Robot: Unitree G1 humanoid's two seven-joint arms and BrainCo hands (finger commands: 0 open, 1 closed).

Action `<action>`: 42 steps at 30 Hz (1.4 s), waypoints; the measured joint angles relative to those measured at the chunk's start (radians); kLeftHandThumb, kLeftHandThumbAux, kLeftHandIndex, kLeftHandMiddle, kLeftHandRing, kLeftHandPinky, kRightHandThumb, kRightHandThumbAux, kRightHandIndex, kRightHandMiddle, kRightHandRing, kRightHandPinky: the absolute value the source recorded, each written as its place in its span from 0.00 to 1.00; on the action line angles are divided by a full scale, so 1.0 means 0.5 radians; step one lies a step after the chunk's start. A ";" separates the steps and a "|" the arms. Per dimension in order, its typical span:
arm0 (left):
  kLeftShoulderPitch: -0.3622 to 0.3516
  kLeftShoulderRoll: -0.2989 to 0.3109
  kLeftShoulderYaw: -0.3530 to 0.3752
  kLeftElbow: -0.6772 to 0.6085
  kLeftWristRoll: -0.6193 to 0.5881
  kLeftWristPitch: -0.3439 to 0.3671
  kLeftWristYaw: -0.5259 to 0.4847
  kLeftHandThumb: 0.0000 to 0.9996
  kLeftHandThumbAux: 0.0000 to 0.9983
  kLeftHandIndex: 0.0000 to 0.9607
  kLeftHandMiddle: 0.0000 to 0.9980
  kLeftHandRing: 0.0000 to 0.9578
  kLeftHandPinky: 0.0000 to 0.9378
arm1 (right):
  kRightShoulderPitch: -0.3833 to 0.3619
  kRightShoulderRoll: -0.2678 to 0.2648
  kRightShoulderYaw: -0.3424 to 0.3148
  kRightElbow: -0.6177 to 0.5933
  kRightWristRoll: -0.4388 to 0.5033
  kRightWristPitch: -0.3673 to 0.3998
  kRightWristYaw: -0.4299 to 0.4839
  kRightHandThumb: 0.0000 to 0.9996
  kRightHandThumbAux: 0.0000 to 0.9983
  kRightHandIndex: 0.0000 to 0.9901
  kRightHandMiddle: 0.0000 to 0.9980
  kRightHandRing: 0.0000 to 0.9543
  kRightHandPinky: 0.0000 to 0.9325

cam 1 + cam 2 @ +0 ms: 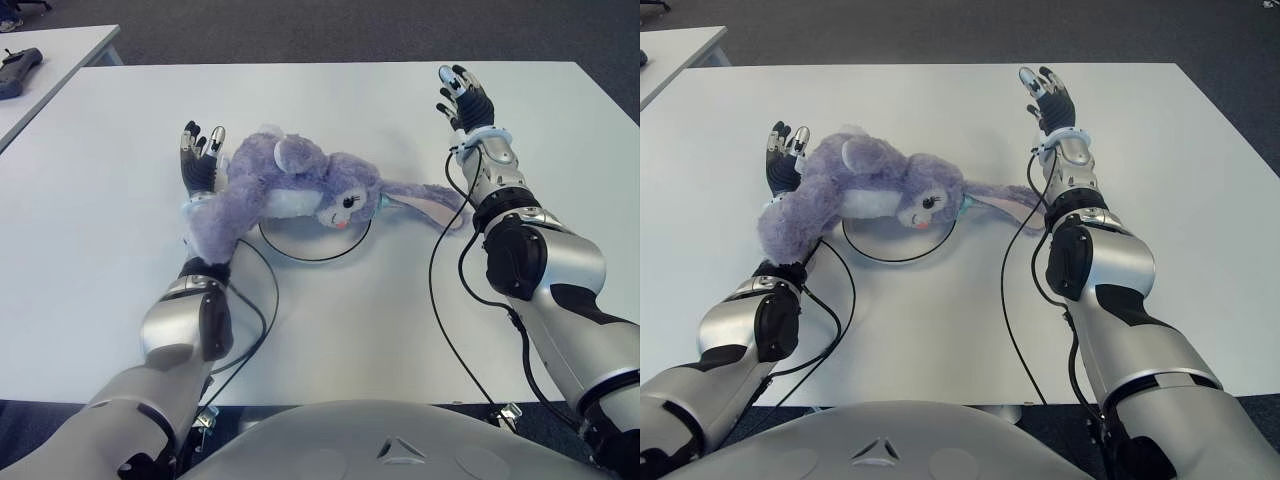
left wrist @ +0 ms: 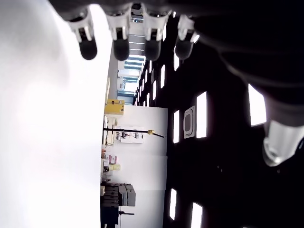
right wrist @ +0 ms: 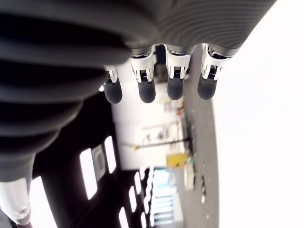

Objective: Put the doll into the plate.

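Note:
A purple plush rabbit doll point(image 1: 290, 190) lies on its side over the white plate point(image 1: 300, 245), whose dark rim shows below it. Its long ears point(image 1: 425, 195) trail right across the table and its rear end drapes over my left forearm. My left hand point(image 1: 200, 150) is just left of the doll's back, fingers straight and spread, holding nothing; its wrist view shows extended fingertips point(image 2: 121, 45). My right hand point(image 1: 462, 98) is right of the doll, past the ear tips, fingers spread and empty, as its fingertips point(image 3: 161, 88) show.
The white table point(image 1: 330, 330) stretches out on all sides. A second white table point(image 1: 55, 55) stands at the far left with a dark device point(image 1: 18, 70) on it. Black cables point(image 1: 445, 300) run along both arms.

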 measured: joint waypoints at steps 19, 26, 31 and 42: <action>0.000 0.002 0.011 0.000 -0.009 0.002 -0.006 0.00 0.52 0.01 0.05 0.01 0.00 | 0.174 0.015 -0.063 0.007 0.000 0.001 -0.087 0.00 0.68 0.07 0.08 0.04 0.02; 0.000 0.006 0.013 0.000 -0.010 0.001 -0.006 0.00 0.52 0.01 0.05 0.02 0.00 | 0.211 0.057 -0.089 0.008 0.000 0.000 -0.127 0.00 0.68 0.08 0.08 0.05 0.04; 0.003 0.010 0.013 0.000 -0.012 0.001 -0.006 0.00 0.52 0.01 0.06 0.02 0.00 | 0.213 0.091 -0.103 0.005 0.000 -0.004 -0.157 0.00 0.69 0.08 0.09 0.06 0.05; 0.005 0.011 0.013 0.000 -0.013 -0.007 -0.006 0.00 0.53 0.01 0.06 0.02 0.00 | 0.222 0.167 -0.128 -0.003 0.014 -0.029 -0.205 0.00 0.70 0.11 0.11 0.08 0.06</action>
